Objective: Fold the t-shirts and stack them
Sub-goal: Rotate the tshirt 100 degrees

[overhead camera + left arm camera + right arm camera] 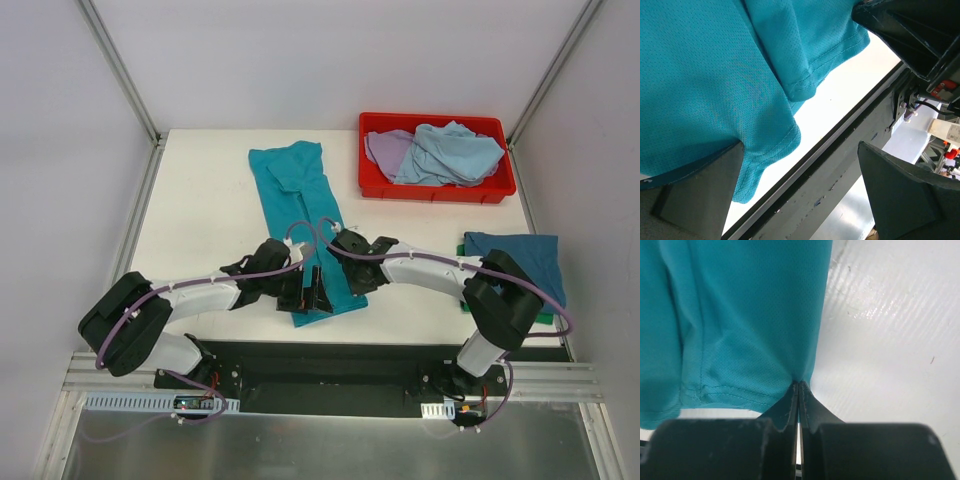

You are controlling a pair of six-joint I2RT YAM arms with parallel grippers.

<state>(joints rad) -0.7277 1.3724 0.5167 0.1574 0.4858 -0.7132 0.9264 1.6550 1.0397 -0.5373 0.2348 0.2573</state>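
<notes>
At teal shirt [295, 200] hem, right arm [430, 268] bent, right tool [799, 386] pinching

Top external: looks steeply down from high above and behind the near edge, far enough back to take in the whole white table [200, 200]. Left wrist: sits very close and low, facing across the teal t-shirt [705, 75] hem toward the table's near edge. Right wrist: sits closer yet, facing straight onto that same hem. Shared across all 3: the shirt's near end and bare tabletop beside it.
</notes>
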